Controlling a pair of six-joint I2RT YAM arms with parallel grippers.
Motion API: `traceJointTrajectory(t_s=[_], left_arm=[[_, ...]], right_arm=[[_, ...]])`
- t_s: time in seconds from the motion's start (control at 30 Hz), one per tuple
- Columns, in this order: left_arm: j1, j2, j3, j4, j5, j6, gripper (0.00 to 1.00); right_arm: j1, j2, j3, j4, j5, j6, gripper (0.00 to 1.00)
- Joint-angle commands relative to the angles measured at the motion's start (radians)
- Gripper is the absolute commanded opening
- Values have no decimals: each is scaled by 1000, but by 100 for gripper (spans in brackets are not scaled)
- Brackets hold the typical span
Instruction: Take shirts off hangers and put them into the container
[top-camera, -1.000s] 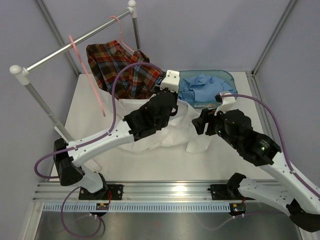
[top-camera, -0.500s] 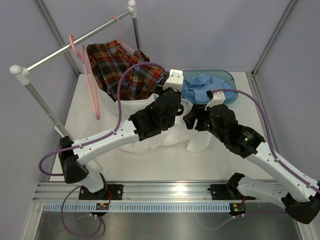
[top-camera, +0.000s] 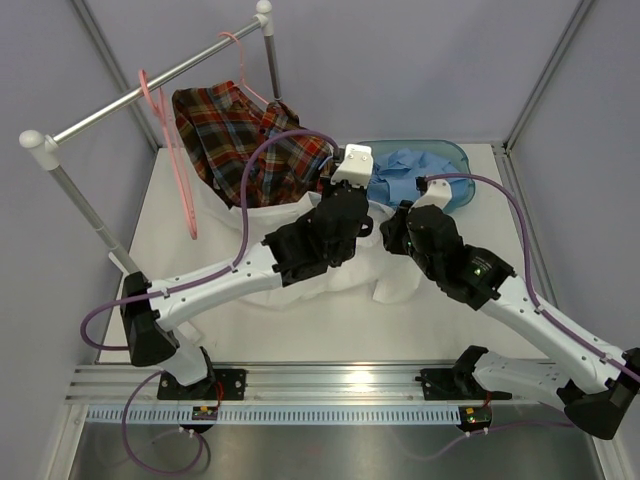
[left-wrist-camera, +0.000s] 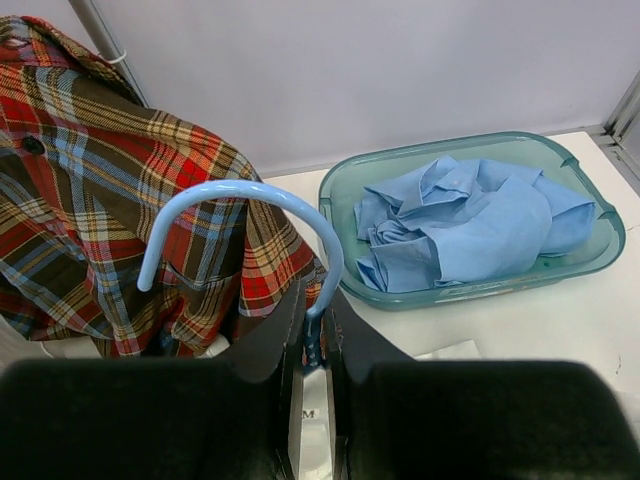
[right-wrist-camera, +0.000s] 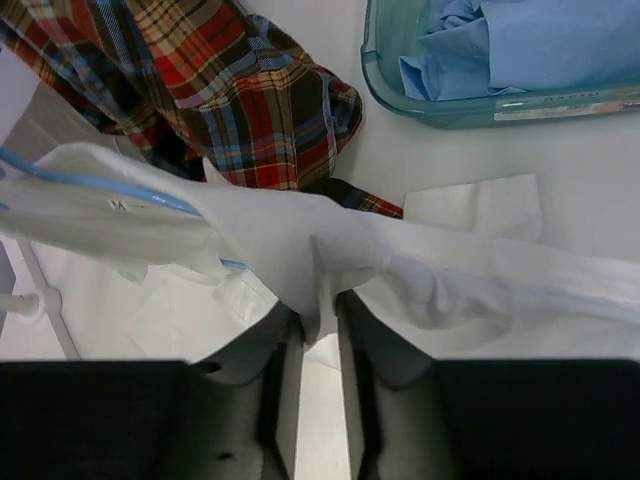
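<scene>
**White shirt and its hanger gripped between the two arms**

The neck of the light blue hanger (left-wrist-camera: 240, 195) is clamped in the closed jaws of the left gripper (left-wrist-camera: 315, 335), with its hook standing upward. A fold of the white shirt (right-wrist-camera: 330, 250) is pinched between the closed jaws of the right gripper (right-wrist-camera: 318, 325). The hanger's blue bar can be made out through the fabric. The light blue shirt (left-wrist-camera: 470, 235) is crumpled inside the teal tub (left-wrist-camera: 470, 292). The plaid flannel shirt (top-camera: 240, 140) is draped just left of the tub, below the metal rail (top-camera: 150, 84). Pink hangers (top-camera: 168, 150) are hooked on the rail.
</scene>
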Motion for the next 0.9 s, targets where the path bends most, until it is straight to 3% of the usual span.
traceJointTrajectory(t_s=[0.0, 0.13, 0.37, 0.67, 0.87], left_arm=[[-6, -68, -30, 82, -78, -13, 0], [-5, -132, -84, 57, -95, -25, 0], [-5, -253, -209, -10, -94, -71, 0], [-6, -445, -330, -36, -98, -136, 0], [0, -494, -343, -4, -141, -90, 0]], right_arm=[[9, -20, -13, 18, 114, 26, 14], [8, -75, -27, -33, 169, 19, 0], [-19, -172, -25, -143, 269, -33, 0], [-92, -224, -90, -185, 203, -60, 0], [-95, -226, -105, -215, 160, -70, 0]])
